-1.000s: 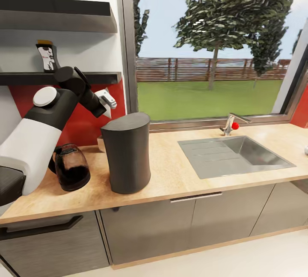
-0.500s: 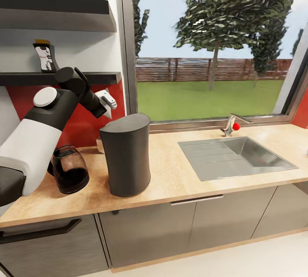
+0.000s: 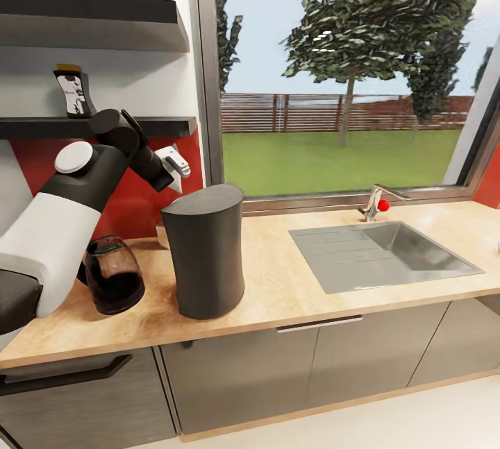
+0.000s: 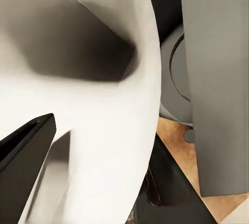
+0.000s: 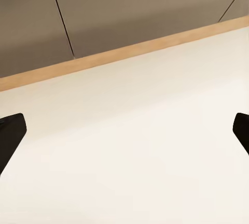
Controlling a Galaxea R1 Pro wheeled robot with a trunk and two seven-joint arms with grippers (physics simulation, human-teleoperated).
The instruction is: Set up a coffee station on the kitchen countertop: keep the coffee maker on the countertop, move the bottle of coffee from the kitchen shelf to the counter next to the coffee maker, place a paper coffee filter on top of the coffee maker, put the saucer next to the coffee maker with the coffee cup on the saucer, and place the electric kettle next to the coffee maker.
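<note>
Coffee maker (image 3: 204, 258), matte dark-grey cylinder, upright on light-wood countertop (image 3: 292, 282). Glass kettle (image 3: 113, 284) at its 9 o'clock, near, partly behind left arm. Coffee bottle (image 3: 73, 91) on black shelf (image 3: 160, 126), 11 o'clock. Steel sink (image 3: 382, 251) at 3 o'clock. Left gripper (image 3: 175, 170) pinches white paper filter (image 4: 98, 130) just above maker's back rim; scene unchanged since half-second ago. Right gripper (image 5: 124, 135) spread over pale floor.

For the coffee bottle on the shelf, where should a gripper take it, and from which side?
Grip the bottle of coffee around its mid-body, likely coming straight in from the open front. It stands upright on the kitchen shelf, with the wall behind and another shelf close above blocking a top approach.
</note>
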